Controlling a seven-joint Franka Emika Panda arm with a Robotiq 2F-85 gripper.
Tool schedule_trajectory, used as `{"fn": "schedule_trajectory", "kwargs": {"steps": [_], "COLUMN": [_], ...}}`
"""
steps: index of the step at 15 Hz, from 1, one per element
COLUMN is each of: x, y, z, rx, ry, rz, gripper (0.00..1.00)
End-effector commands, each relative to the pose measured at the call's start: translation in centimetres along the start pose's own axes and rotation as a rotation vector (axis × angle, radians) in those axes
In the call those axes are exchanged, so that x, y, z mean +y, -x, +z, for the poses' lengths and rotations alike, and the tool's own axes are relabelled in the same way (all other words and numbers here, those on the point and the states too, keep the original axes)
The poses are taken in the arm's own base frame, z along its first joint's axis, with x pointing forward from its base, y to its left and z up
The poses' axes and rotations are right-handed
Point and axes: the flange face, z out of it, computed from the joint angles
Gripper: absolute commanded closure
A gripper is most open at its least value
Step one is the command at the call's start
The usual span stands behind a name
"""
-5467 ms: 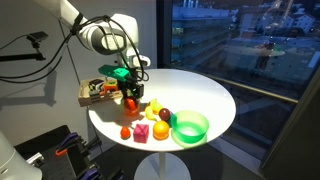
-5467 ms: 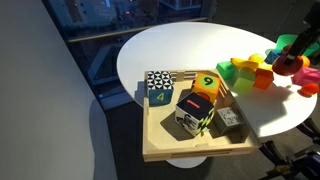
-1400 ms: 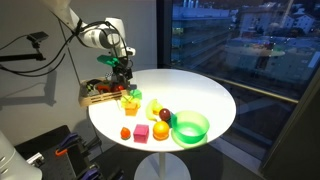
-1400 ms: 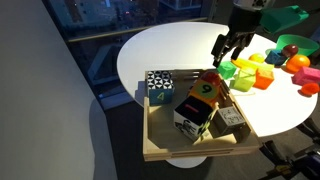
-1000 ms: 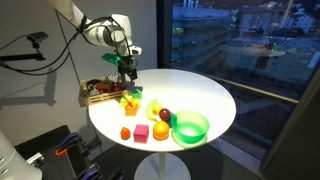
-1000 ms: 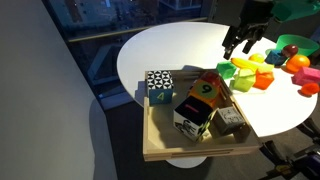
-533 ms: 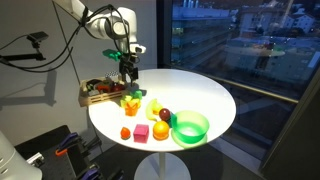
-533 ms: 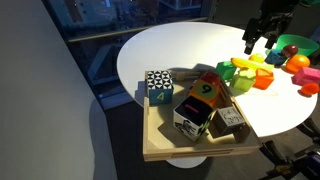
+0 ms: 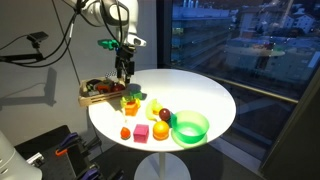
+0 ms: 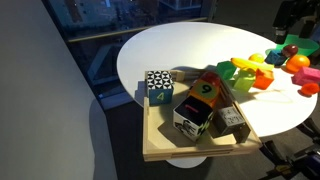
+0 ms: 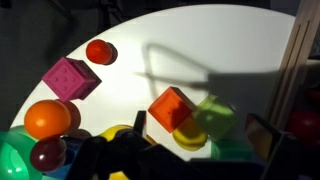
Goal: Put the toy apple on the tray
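Apple (image 11: 308,122) looks to sit in tray (image 10: 190,148), so task prob. done. Gripper (image 9: 124,70) hangs above table beside tray, apparently open & empty.

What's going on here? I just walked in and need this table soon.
A robot arm is working over the round white table. Its gripper hangs above the table edge near the tray, nothing visibly held. In the wrist view a red shape beyond the tray's slats looks like the toy apple, so it seems already placed.
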Motion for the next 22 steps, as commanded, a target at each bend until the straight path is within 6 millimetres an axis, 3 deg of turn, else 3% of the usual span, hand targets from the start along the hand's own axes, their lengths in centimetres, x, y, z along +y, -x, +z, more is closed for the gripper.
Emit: {"fn": "schedule_trajectory", "kwargs": {"steps": [1,10,15,16,22], "x": [2.2,5.8,7.0,6.2,6.1], "y": [2.9,8.4,10.3,9.2,9.2], "z": [-2.2,-6.2,-7.6,-7.4,-7.0], "rx": [0.000,0.138,0.245,0.202,0.197], "ry": [0.002,-0.051,-0.079,-0.056,-0.054], "rz": [0.023,0.010,-0.004,0.009,0.005], "gripper": [0.00,0.00,0.00,0.00,0.00]}}
